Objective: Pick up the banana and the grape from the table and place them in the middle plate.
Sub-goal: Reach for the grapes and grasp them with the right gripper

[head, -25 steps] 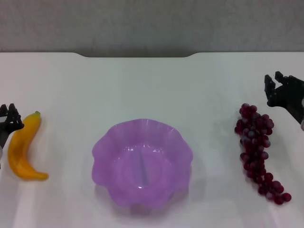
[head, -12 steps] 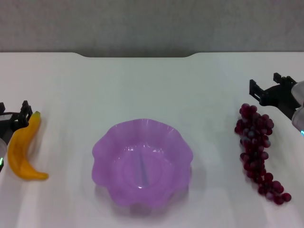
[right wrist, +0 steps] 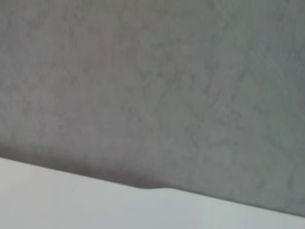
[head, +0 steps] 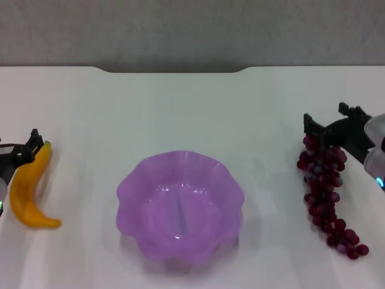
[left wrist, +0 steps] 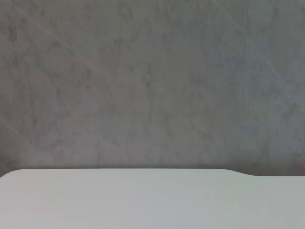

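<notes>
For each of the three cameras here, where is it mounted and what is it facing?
Head view: from the robot's head, down on the table, the middle plate, the banana, the grape; left gripper and right gripper show.
Left wrist view: faces the grey wall over the table's far edge; no fingers show.
Right wrist view: likewise.
All three share the table's notched edge.

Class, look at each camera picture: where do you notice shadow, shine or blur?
Head view: the plate casts a soft shadow on the table, and the grapes show small glints. Both wrist views: only mottled grey wall and table edge, no objects.
</notes>
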### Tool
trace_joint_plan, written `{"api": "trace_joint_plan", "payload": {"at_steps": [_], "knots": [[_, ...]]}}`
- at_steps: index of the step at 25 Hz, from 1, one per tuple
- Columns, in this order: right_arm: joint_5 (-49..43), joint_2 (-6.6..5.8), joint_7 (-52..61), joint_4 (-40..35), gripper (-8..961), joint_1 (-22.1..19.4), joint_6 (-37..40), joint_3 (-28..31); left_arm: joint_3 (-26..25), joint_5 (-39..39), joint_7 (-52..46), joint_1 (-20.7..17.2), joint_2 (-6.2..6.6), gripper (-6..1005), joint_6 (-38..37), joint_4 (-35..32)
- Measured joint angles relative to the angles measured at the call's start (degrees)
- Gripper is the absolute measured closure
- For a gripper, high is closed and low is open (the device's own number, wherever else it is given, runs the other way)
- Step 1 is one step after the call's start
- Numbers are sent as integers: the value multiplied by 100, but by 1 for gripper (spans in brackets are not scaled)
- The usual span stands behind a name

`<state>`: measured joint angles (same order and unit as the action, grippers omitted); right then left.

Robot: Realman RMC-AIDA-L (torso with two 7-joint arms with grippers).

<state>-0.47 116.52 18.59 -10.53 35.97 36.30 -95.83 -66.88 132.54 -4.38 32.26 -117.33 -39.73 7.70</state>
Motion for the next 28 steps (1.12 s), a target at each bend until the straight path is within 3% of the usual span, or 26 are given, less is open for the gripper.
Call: {"api": "trace_joint_plan", "payload": {"at_steps": [6, 10, 28], "knots": [[-10, -27, 666, -46, 68, -119, -59, -928, 0, 0, 2, -48, 0, 120, 0, -5], [4, -23, 753, -208, 71, -240, -262, -1143, 0, 0, 4, -62, 0, 121, 1, -6], [30, -59, 919, -248, 72, -642, -677, -897, -9, 0, 8, -80, 7, 124, 0, -23]]}}
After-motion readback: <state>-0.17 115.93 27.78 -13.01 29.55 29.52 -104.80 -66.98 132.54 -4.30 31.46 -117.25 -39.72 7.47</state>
